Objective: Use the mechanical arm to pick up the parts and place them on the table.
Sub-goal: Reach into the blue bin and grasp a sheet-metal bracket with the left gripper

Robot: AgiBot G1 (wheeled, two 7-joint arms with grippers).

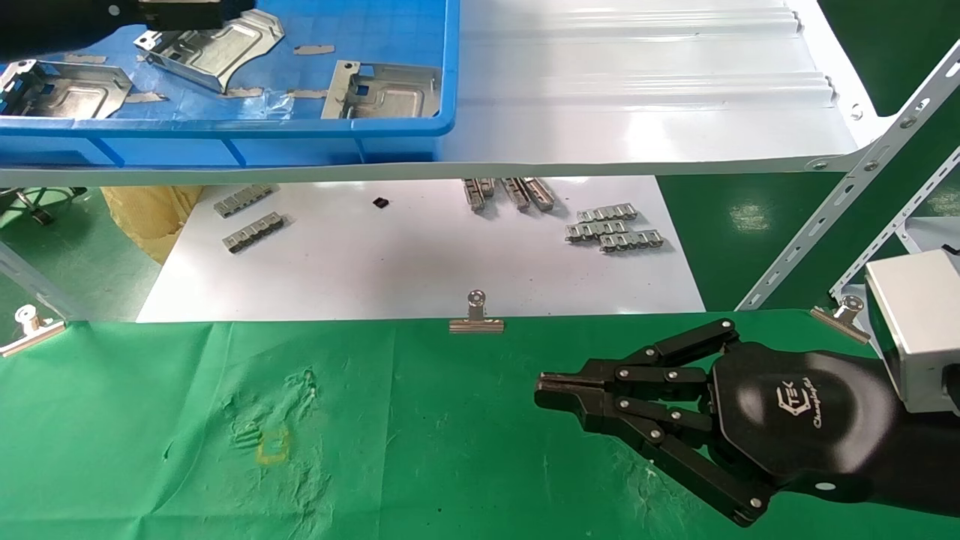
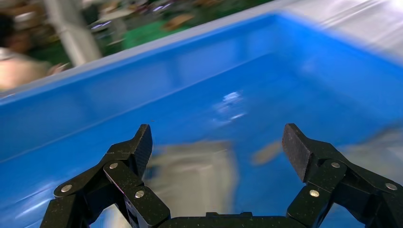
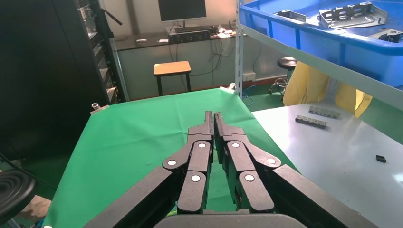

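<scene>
Three silvery stamped parts lie in the blue bin (image 1: 300,127) on the shelf: one at the left (image 1: 71,88), one in the middle (image 1: 214,49), one at the right (image 1: 386,90). My left arm (image 1: 67,22) reaches into the bin at the far left. In the left wrist view my left gripper (image 2: 218,142) is open and empty, just above a blurred silvery part (image 2: 195,175). My right gripper (image 1: 541,390) is shut and empty, high over the green table (image 1: 420,420) at the right; it also shows in the right wrist view (image 3: 213,116).
The glossy white ribbed shelf (image 1: 637,97) carries the bin. Below it a white board (image 1: 420,262) holds small slotted strips (image 1: 615,229). A binder clip (image 1: 477,315) holds the cloth's far edge. A yellow square outline (image 1: 272,448) marks the cloth. Slanted shelf braces (image 1: 847,195) stand at the right.
</scene>
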